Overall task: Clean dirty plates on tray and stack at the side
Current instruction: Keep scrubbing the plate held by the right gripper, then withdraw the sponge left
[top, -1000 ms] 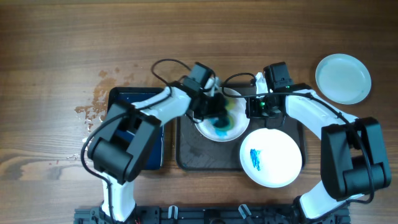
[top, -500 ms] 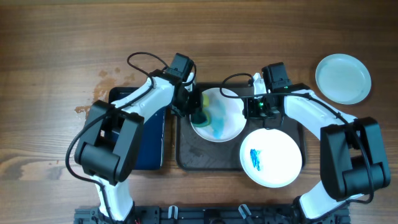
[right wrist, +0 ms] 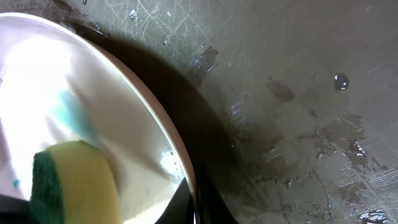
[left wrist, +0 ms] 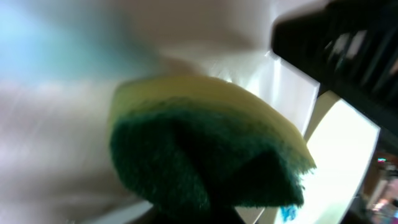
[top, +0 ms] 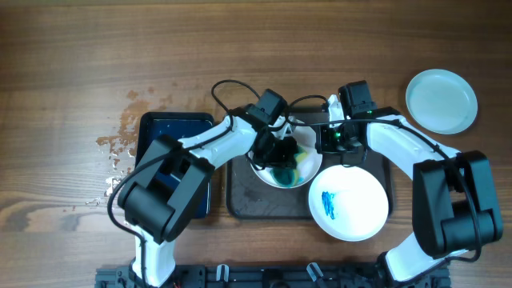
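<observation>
A white plate [top: 280, 178] with a blue-green smear lies on the dark tray [top: 240, 200]. My left gripper [top: 282, 152] is shut on a yellow-and-green sponge [top: 300, 160] and presses it on this plate's right half. The sponge [left wrist: 205, 149] fills the left wrist view. My right gripper [top: 324, 142] is shut on the plate's right rim [right wrist: 180, 162]; the sponge [right wrist: 74, 180] shows in the right wrist view too. A second plate [top: 348, 202] with a blue scribble sits at the tray's front right. A third, clean plate [top: 441, 101] lies on the table at the far right.
A dark blue glossy basin [top: 172, 132] stands left of the tray, with water splashes on the wood [top: 120, 140] beside it. The tray surface [right wrist: 298, 93] is wet with droplets. Black cables loop above the plate.
My left gripper has swept the sponge from the plate's middle to its left edge and back across to its right half. The smear looks more spread out. The right arm has not moved.
</observation>
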Robot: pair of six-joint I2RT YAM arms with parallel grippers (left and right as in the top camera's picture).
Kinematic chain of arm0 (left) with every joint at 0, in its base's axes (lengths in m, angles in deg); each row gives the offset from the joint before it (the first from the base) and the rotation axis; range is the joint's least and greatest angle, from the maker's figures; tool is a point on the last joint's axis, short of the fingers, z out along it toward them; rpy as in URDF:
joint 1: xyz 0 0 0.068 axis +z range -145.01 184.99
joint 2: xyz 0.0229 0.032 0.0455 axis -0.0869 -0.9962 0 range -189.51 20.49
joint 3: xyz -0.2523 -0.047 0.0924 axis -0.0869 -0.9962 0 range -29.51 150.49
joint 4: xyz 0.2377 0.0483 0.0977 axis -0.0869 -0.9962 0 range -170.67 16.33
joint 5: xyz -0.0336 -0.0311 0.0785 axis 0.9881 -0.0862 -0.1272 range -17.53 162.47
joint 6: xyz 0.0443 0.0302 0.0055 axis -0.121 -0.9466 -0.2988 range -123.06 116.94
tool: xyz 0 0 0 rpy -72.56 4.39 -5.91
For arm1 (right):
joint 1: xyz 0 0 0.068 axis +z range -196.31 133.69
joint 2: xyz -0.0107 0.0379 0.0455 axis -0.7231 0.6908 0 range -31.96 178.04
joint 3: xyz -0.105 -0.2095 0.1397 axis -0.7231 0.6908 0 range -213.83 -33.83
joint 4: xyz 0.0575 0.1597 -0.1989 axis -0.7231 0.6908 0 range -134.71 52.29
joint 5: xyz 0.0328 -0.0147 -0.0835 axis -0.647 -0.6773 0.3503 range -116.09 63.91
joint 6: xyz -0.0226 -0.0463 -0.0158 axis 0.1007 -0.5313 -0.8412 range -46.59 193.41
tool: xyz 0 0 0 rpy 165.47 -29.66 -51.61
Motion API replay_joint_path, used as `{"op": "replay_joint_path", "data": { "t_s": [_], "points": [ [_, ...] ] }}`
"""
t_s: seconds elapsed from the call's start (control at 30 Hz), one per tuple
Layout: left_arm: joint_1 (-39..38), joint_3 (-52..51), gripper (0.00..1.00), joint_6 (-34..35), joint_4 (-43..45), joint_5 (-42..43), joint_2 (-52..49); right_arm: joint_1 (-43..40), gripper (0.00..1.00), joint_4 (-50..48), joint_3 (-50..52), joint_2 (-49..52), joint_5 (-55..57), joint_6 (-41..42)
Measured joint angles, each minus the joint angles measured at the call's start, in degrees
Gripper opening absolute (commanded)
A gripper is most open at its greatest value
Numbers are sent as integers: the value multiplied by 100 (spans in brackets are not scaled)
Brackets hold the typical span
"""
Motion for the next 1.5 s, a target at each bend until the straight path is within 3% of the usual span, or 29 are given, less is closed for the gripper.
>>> {"op": "replay_joint_path", "data": {
  "t_s": [0.13,0.4,0.73,0.97,1.5],
  "points": [
    [79,-42,4,367,507,87,-55,-7,5,28,0,0,2,2],
    [774,22,4,826,793,-990,2,-15,5,70,0,0,0,46],
    [1069,197,4,627,-337,-1624,153,13,5,90,0,0,-111,48],
    [813,262,4,0,-955,-1777,210,22,4,133,0,0,-146,48],
    [579,-7,4,-52,619,127,-57,0,5,238,0,0,-107,48]
  ]
}}
